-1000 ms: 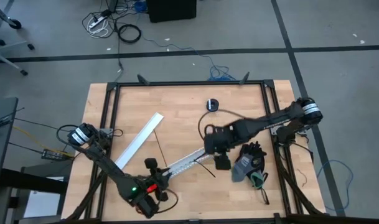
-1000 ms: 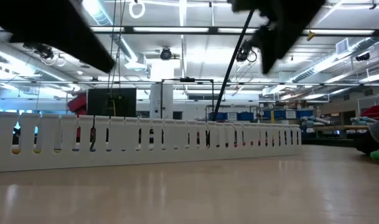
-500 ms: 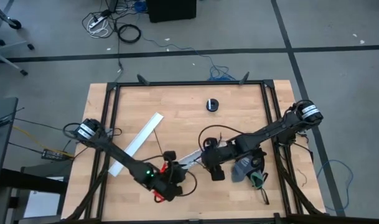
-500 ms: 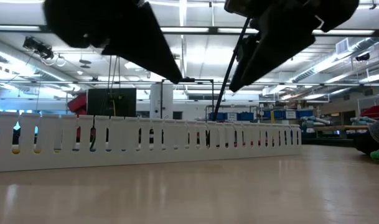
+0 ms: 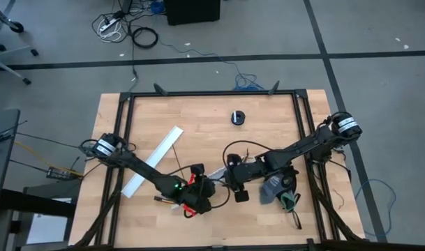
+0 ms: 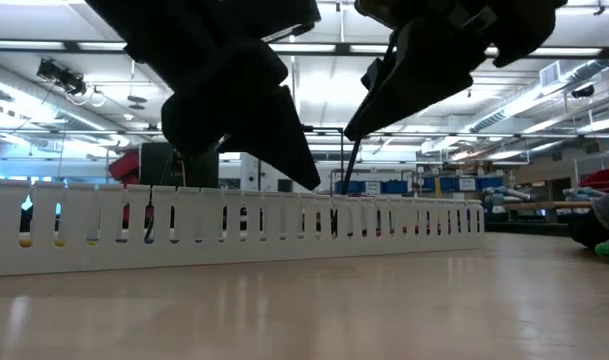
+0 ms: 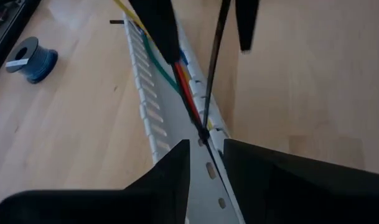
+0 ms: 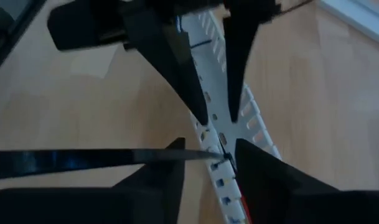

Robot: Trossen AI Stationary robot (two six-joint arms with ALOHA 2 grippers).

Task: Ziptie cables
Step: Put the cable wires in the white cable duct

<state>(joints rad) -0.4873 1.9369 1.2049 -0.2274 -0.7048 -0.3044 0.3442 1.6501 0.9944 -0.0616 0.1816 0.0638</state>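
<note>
Two pincers [image 7: 205, 155] [image 8: 209, 163] reach for one ziptie [image 7: 213, 68]

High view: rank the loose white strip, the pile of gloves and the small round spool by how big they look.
1. white strip, longest.
2. gloves, a broader but shorter heap.
3. spool, clearly the smallest.
The camera looks straight down, so nearness hardly skews this.

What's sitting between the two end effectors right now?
In the left wrist view, the black ziptie and coloured cables over the white slotted channel lie between the left end effector and right end effector.
</note>
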